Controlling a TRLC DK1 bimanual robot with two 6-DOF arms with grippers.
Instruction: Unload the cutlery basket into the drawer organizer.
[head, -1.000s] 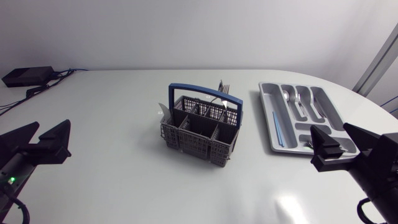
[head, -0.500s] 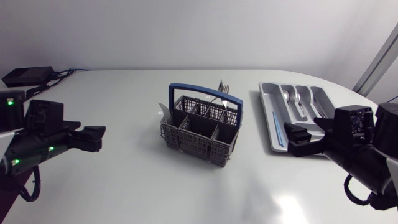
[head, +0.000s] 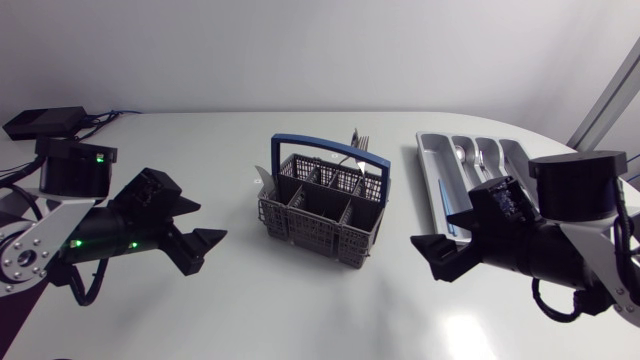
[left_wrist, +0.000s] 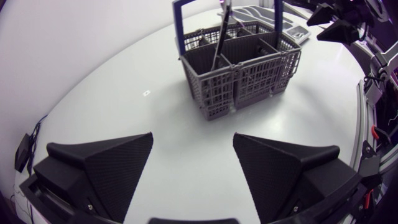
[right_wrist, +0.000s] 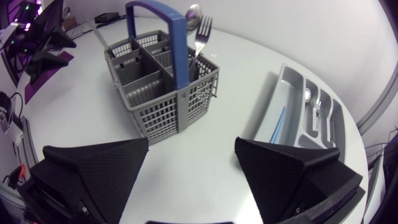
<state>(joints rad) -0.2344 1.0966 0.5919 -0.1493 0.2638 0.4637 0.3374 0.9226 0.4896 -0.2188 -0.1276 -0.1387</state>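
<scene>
Covering the organizer's (head: 521, 166) near end, right claw (head: 438, 260) stands spread; left claw (head: 207, 224) likewise.

Our right arm (head: 545, 245) covers the near end of the drawer organizer (head: 432, 170). Ahead of our right claw (right_wrist: 191, 144), the fork (right_wrist: 200, 31) and spoon (right_wrist: 194, 11) show only their heads; the basket (right_wrist: 168, 106) hides their handles.
</scene>
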